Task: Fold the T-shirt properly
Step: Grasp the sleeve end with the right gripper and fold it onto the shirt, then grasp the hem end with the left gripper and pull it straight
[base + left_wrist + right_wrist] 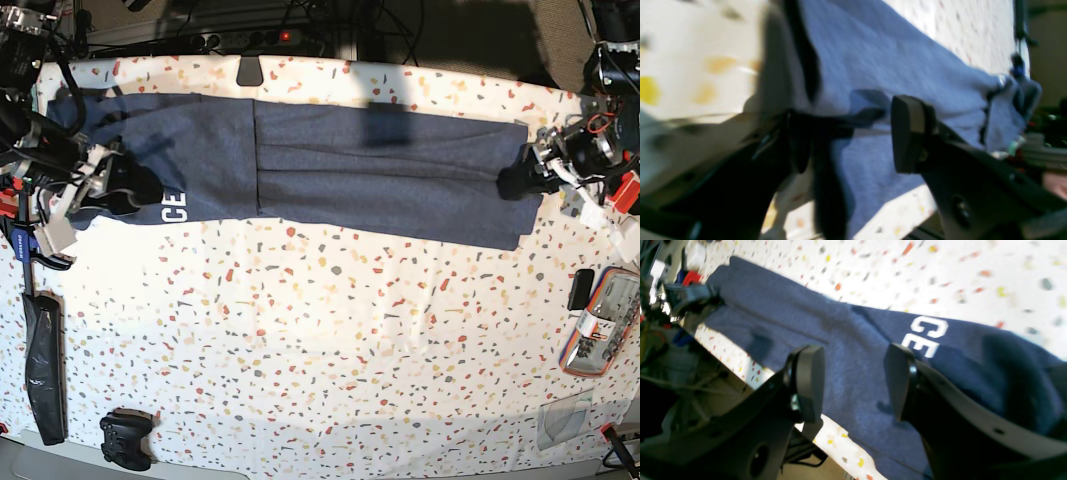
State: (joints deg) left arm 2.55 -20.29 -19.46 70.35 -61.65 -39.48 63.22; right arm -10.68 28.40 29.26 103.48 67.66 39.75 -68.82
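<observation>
A: Where does the heathered navy-blue cotton T-shirt (300, 170) lie?

B: Stretched in a long folded band across the far part of the white speckled terrazzo bench (330, 340), running almost from one end to the other. White block letters "CE" (927, 336) show near the end by the right arm.

A: And the right gripper (853, 381)?

B: Its jaws stand part open over the shirt, just beside the letters; navy cloth shows in the gap between the pads, and neither pad pinches it. Nothing is held.

A: The left gripper (853, 133)?

B: At the shirt's other end, by the short edge. Its jaws are also part open. The wrist picture is blurred, but blue cloth lies behind the gap, with a dark fold crossing it. I see no grip on it.

A: Anything else near the shirt?

B: A black game controller (126, 438) sits well away from it, at the bench's near edge.
</observation>
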